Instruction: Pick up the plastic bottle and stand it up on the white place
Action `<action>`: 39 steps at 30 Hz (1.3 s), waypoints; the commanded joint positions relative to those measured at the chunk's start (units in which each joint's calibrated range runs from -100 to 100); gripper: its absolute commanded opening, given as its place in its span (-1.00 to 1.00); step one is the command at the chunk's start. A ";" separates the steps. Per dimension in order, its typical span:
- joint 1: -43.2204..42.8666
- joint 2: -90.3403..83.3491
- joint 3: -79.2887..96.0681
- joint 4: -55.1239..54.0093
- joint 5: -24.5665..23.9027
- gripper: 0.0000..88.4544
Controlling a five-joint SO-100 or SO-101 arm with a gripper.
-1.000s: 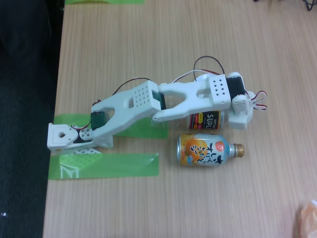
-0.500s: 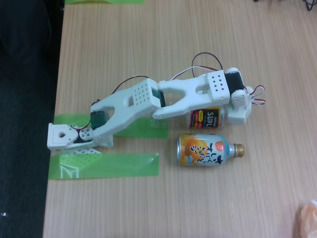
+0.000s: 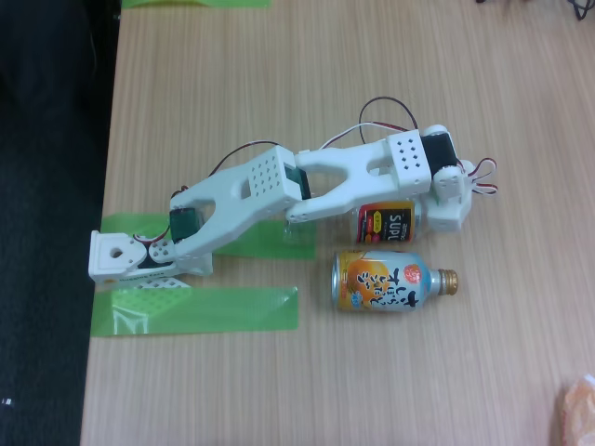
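Observation:
In the fixed view the plastic bottle (image 3: 385, 222) lies on its side on the wooden table, its red, yellow and black "SUPLI" label showing. The rest of it is hidden under the white arm. My gripper (image 3: 447, 214) hangs just to the right of the bottle's right end, seen from above. Its fingers are covered by the wrist body, so I cannot tell whether they close on the bottle. The white place is out of view.
An orange-and-silver bottle-can (image 3: 390, 281) with a gold neck lies just below the bottle, parallel to it. Two green tape strips (image 3: 197, 309) lie by the arm's base (image 3: 116, 257) at the table's left edge. A pale orange object (image 3: 578, 409) sits at the bottom right corner.
The wrist and gripper have shifted slightly upward in the picture, and more of the bottle's label now shows below the arm. The bottle-can has not moved.

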 commanded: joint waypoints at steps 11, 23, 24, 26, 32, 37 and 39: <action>-0.10 -0.48 -1.28 -0.32 0.27 -0.52; 0.05 -0.40 -1.28 -0.32 0.27 -0.53; 0.05 -0.40 -1.28 -0.32 0.27 -0.53; 0.05 -0.40 -1.28 -0.32 0.27 -0.53; 0.12 1.87 -2.00 -0.32 0.27 -0.74; 0.20 2.04 -2.09 -0.32 0.27 -0.83; 0.27 1.95 -2.09 -0.32 0.21 -0.83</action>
